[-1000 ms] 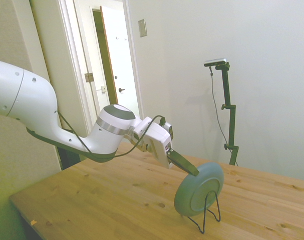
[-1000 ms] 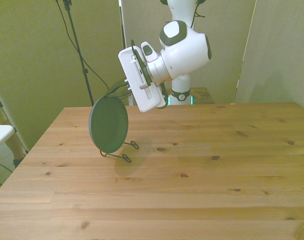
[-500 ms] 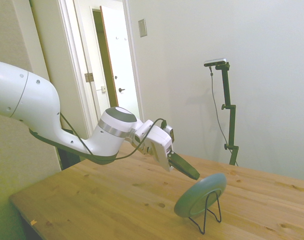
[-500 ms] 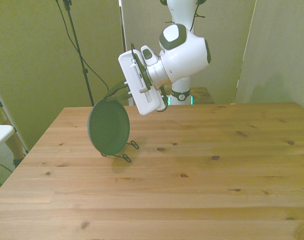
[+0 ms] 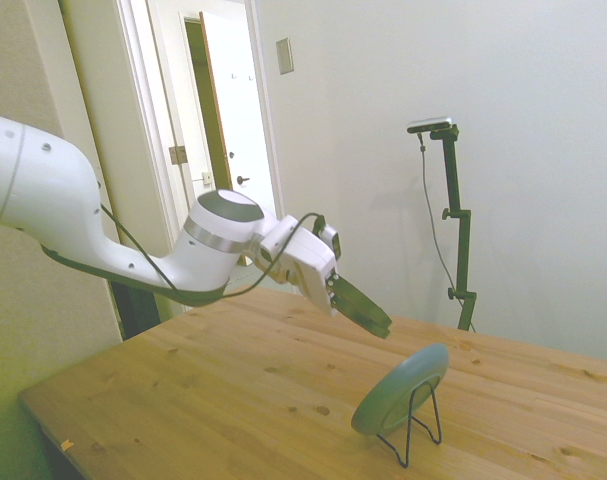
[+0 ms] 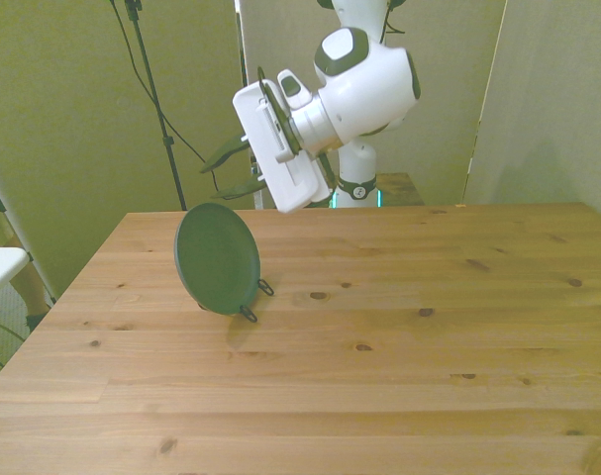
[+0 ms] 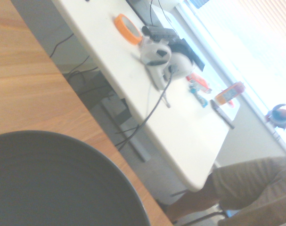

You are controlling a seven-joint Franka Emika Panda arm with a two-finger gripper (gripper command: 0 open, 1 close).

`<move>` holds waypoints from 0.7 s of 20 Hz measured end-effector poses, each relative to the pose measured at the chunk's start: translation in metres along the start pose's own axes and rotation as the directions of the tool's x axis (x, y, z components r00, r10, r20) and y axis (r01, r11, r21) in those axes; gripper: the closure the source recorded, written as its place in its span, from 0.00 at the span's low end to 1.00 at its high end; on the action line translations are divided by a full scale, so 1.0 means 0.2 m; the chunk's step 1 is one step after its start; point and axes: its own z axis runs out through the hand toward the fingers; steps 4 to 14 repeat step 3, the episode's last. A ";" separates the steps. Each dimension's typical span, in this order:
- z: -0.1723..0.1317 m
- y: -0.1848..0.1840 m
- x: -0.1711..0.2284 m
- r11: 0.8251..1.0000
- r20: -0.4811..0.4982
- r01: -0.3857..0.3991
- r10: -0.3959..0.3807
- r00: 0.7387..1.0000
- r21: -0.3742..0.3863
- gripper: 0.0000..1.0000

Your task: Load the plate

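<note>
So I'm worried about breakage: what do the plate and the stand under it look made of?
The plate looks like glazed ceramic or melamine: muted grey-green, matte, thick raised rim, no glare; the look can't settle which. The wire stand appears to be thin bent black metal wire. The table is knotty, lightly finished pine planks.

Soft even room light — wrist view overexposed, hazy.
</note>
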 end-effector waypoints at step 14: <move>-0.19 0.07 0.14 0.998 0.149 -0.008 -0.002 0.989 0.065 0.00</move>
